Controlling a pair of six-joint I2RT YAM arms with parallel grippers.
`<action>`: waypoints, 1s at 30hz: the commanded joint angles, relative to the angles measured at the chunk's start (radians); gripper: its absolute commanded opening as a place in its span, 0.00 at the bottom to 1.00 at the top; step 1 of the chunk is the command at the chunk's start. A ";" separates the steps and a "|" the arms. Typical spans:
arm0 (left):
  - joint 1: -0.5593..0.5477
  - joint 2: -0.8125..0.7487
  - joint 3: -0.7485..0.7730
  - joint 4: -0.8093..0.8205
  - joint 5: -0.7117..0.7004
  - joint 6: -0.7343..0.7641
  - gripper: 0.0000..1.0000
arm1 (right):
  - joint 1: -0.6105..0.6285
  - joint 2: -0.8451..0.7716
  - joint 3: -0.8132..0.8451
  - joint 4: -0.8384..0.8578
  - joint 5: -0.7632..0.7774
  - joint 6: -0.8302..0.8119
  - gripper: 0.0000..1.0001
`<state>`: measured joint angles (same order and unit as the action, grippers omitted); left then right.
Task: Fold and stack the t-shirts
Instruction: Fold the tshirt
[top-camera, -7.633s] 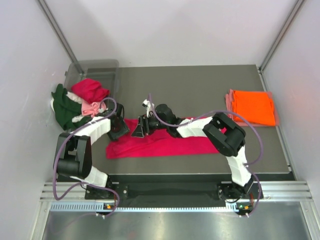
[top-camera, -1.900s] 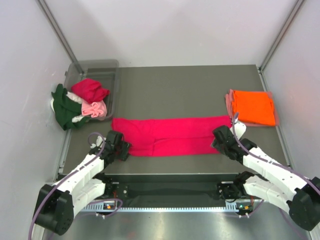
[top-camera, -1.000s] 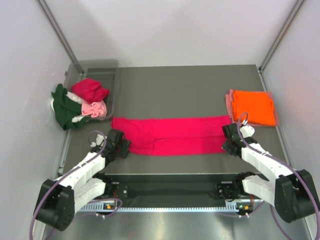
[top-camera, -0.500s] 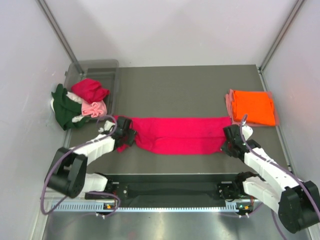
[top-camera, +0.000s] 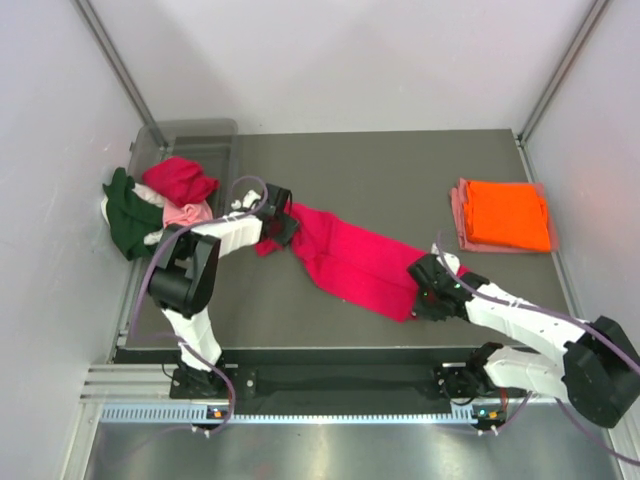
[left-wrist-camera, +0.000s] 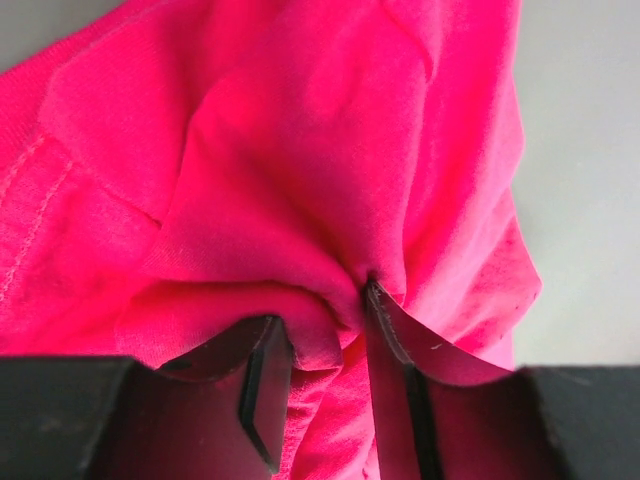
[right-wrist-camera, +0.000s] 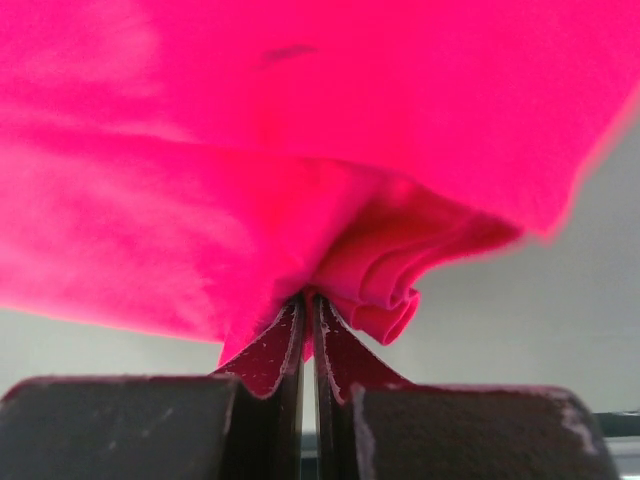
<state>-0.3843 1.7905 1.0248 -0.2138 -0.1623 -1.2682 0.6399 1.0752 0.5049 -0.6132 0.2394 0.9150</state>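
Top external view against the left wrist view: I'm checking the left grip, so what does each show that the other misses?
Only the top external view shows the right gripper pinching the crimson t-shirt's other end, the folded orange t-shirt and the bin. Only the left wrist view shows cloth bunched between the left gripper's fingers. Both show that gripper on the crimson t-shirt.

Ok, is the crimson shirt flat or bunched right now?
Bunched: the crimson shirt is a narrow diagonal strip, puckered where the left hand and right hand pinch its ends.

Shirt (top-camera: 350, 260) diagonally between bin (top-camera: 190, 131) and folded stack (top-camera: 505, 215)
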 joint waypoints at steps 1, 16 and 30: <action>0.021 0.157 0.064 -0.159 0.056 0.139 0.38 | 0.095 0.041 0.070 0.021 -0.063 0.047 0.00; 0.084 0.434 0.494 -0.302 0.128 0.365 0.36 | 0.584 0.500 0.470 0.190 -0.089 0.240 0.00; 0.147 0.517 0.646 -0.266 0.262 0.521 0.36 | 0.604 0.655 0.796 0.391 -0.226 0.073 0.73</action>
<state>-0.2623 2.2219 1.6749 -0.4095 0.1246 -0.8402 1.2694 1.8069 1.2911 -0.2947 0.0551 1.0561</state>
